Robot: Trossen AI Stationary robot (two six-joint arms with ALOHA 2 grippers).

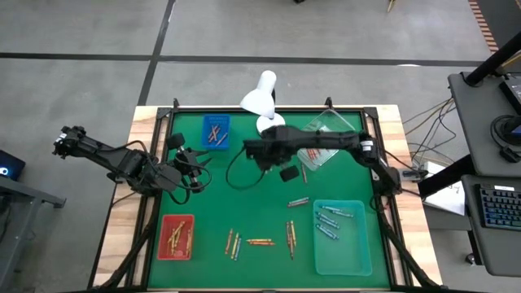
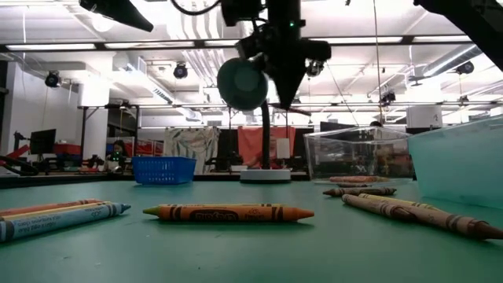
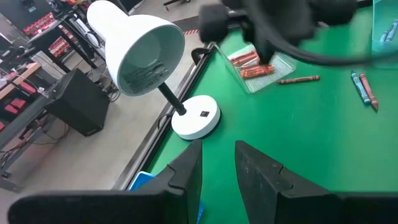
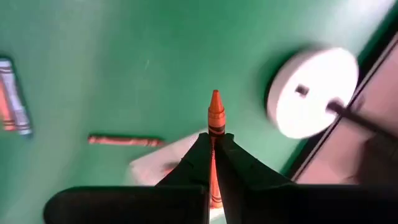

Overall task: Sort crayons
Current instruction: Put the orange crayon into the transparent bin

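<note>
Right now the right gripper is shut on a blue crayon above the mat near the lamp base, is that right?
Not quite: the crayon is orange, not blue, as the right wrist view shows. The rest holds: the right gripper is shut on it above the mat, near the lamp base.

I see a grey concrete floor (image 1: 244, 32), a white desk lamp (image 1: 260, 94), and bright ceiling lights (image 2: 409, 39) overhead.

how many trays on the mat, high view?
4. Blue tray at the far left, clear tray at the far right, red tray at the near left, teal tray at the near right. The right arm partly covers the clear tray.
</note>
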